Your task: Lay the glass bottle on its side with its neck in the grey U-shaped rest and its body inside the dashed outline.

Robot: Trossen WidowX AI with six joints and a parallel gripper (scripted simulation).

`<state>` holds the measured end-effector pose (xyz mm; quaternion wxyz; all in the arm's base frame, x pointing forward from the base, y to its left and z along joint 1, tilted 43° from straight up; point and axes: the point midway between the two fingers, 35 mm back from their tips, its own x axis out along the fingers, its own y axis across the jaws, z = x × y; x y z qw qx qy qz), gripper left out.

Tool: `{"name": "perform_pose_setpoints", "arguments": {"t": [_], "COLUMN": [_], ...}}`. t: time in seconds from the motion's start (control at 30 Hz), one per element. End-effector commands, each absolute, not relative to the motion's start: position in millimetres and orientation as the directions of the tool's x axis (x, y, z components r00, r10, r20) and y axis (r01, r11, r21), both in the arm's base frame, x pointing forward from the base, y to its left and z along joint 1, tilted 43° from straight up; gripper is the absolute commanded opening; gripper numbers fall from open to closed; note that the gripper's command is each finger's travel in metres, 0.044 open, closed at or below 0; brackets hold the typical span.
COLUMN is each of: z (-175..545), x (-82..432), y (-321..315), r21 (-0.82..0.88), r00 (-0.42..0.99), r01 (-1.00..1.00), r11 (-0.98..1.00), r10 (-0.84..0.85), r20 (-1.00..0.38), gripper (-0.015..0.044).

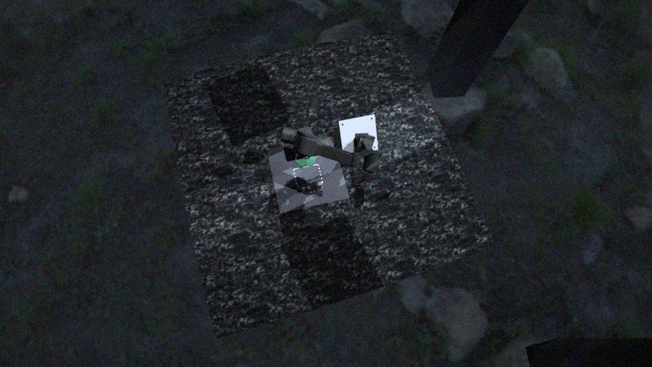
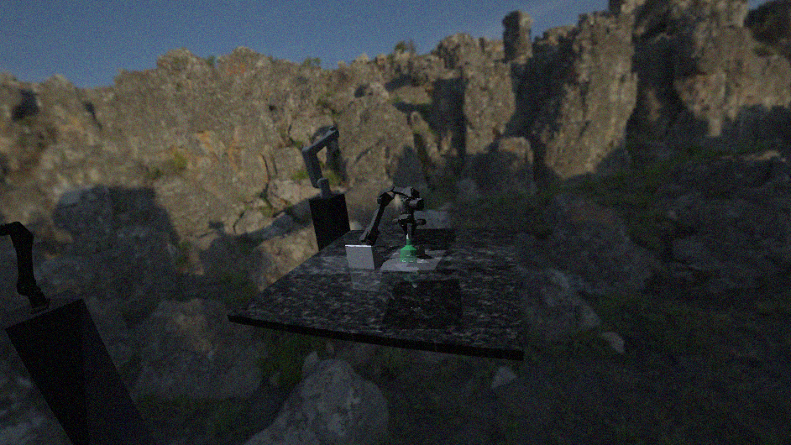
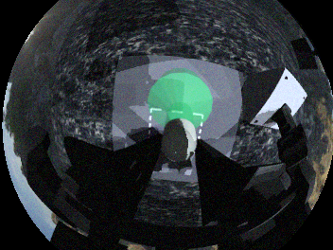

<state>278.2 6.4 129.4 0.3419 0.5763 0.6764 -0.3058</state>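
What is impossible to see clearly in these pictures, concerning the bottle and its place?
- Neck of the green glass bottle: in the top view, the dark jointed arm covers it.
- Bottle's underside: too small and dim in the exterior view to tell if it touches down.
- White dashed outline: partly behind the neck and tool in the wrist view.
- Grey U-shaped rest: shape lost in shadow, top view.
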Motion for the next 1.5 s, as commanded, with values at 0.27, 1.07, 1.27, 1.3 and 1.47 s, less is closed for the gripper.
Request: {"name": "perform_pose_setpoints", "arguments": {"t": [0.27,1.07,1.27,1.3,1.47], "z": [140,154,157,157,159], "x": [276,272,271,270,269], "y": [22,51,58,60,66], "r21": [-0.021,-0.025,-0.025,-0.024,-0.023], "r00": [-0.101,-0.096,-0.093,-0.093,-0.091], "r01": [0.989,0.990,0.990,0.991,0.991], "r11": [0.147,0.138,0.135,0.135,0.134], "r10": [0.566,0.536,0.530,0.529,0.525], "r20": [-0.818,-0.839,-0.843,-0.843,-0.846], "gripper": [0.0128,0.0128,0.0128,0.0128,0.0128]}}
